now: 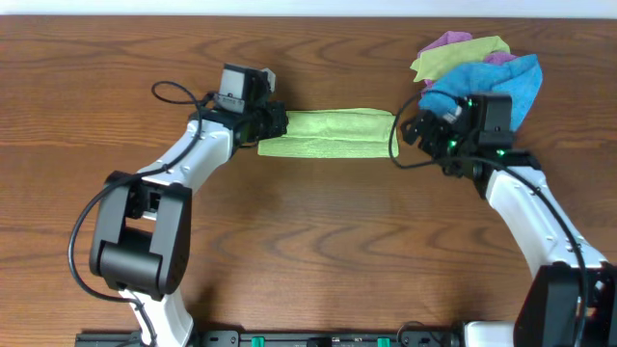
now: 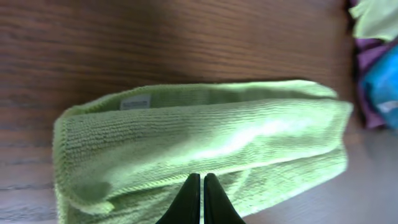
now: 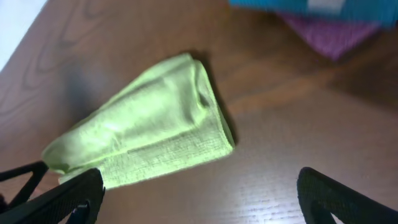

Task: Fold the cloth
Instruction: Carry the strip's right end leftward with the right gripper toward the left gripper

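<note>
The green cloth [image 1: 328,133] lies on the wooden table as a long folded strip between my two arms. My left gripper [image 1: 273,123] is at its left end. In the left wrist view its fingers [image 2: 202,186] are pressed together at the edge of the top layer of the cloth [image 2: 205,134], with only a thin sliver between them. My right gripper [image 1: 407,131] sits just off the cloth's right end. In the right wrist view its jaws [image 3: 202,202] are wide open and empty over bare wood, with the cloth [image 3: 149,130] ahead and to the left.
A pile of other cloths [image 1: 487,67], blue, purple and yellow-green, lies at the back right, just behind my right wrist. It also shows in the right wrist view [image 3: 323,18] and at the edge of the left wrist view [image 2: 379,68].
</note>
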